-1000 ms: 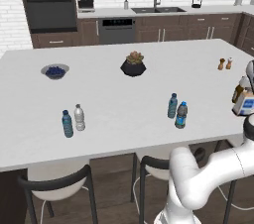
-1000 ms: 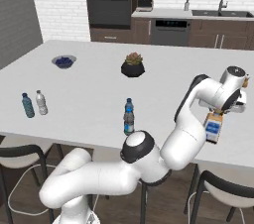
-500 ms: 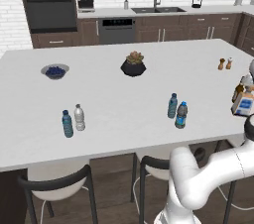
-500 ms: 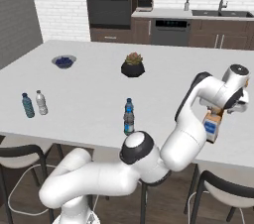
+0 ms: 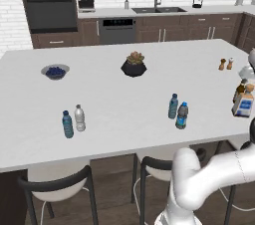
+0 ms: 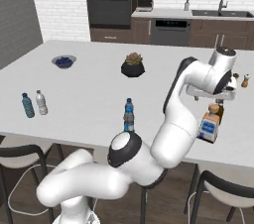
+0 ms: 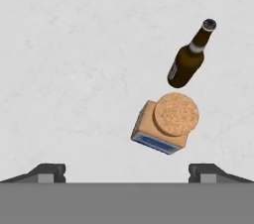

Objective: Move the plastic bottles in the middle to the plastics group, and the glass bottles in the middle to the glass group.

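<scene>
One white island counter [image 5: 124, 99] carries everything. The gripper [image 7: 127, 171] hangs over its right end, jaws spread wide, empty. The cork-stoppered glass bottle [image 7: 166, 124] stands upright just beside the brown bottle [image 7: 189, 62].

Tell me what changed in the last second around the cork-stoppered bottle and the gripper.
The gripper let go of the cork-stoppered bottle and now hangs open above it, lifted slightly. The bottle stands free on the counter next to the brown bottle. The two blue-capped water bottles in the middle and the bottle pair on the left stayed put.
</scene>
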